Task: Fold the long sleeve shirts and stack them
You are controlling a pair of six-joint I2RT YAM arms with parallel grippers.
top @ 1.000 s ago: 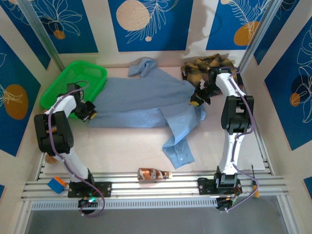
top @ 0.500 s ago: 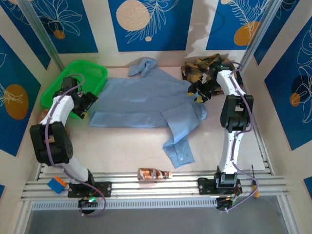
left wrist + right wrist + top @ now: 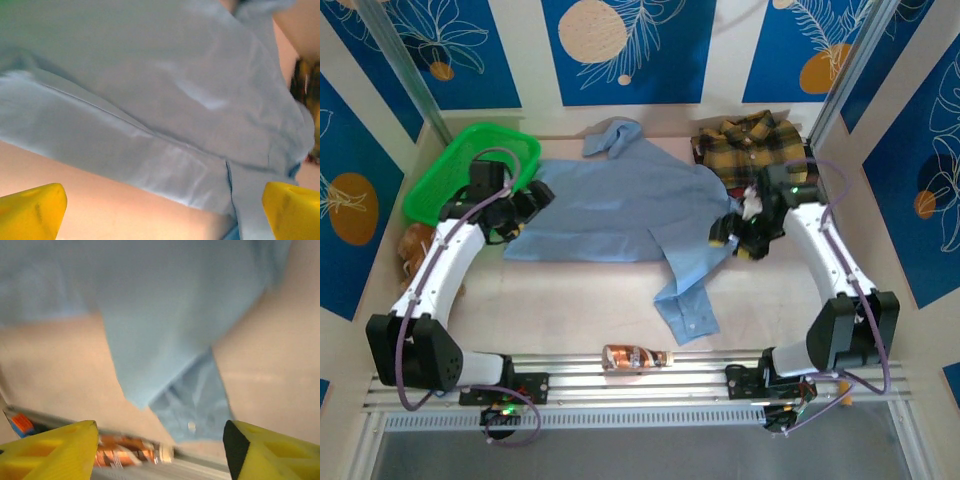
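Since the earlier frame both arms have risen and let go. The left gripper [image 3: 532, 200] and right gripper [image 3: 728, 235] stand with jaws apart, apparently empty, though the wrist views are blurred. The light blue shirt [image 3: 620, 205] lies spread along the table's [image 3: 580, 300] far edge and the plaid shirt [image 3: 752, 148] sits in its far right corner. We judge folding already begun.

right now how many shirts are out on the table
2: the light blue shirt lies spread flat across the middle, and the plaid shirt sits folded at the far right. More could be hidden underneath.
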